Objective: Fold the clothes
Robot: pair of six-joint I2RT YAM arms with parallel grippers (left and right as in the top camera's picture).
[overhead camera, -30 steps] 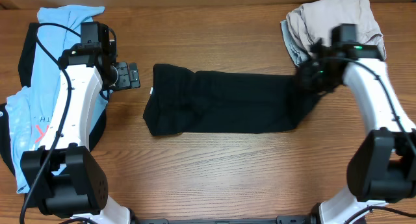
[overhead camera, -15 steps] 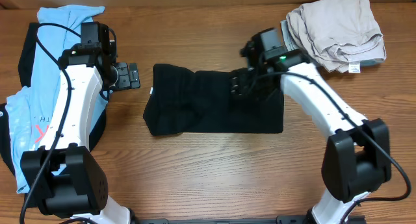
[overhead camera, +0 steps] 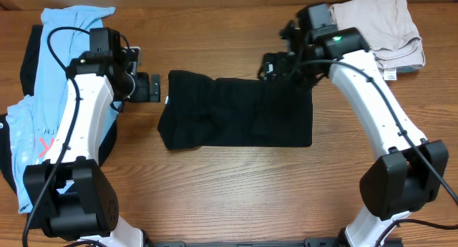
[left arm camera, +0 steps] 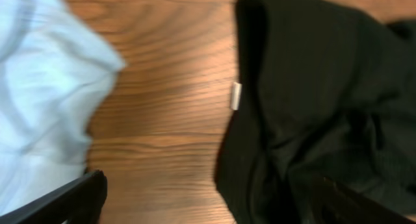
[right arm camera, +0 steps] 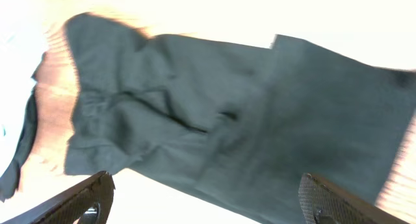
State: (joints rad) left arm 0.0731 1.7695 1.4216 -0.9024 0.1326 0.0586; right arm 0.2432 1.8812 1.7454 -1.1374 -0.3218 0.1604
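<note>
Now that its right end is doubled back over its middle, the black garment point(overhead camera: 236, 111) lies flat on the table point(overhead camera: 236, 190) as a shorter block; a second ago it stretched out long, with that end pinched in the right gripper point(overhead camera: 275, 66). That gripper has let go and moved up to the garment's far edge. Its jaws are spread wide with nothing between them, and in the wrist view the cloth spreads out loose below them. The left gripper point(overhead camera: 152, 89) has edged a little nearer and now sits just beside the garment's left edge, jaws wide and empty. A small white tag point(left arm camera: 236, 95) on that edge lies ahead of them. A light-blue tee point(overhead camera: 68, 21) lies behind the left gripper, and beige clothes point(overhead camera: 376, 25) are bunched behind the right one, both unmoved.
</note>
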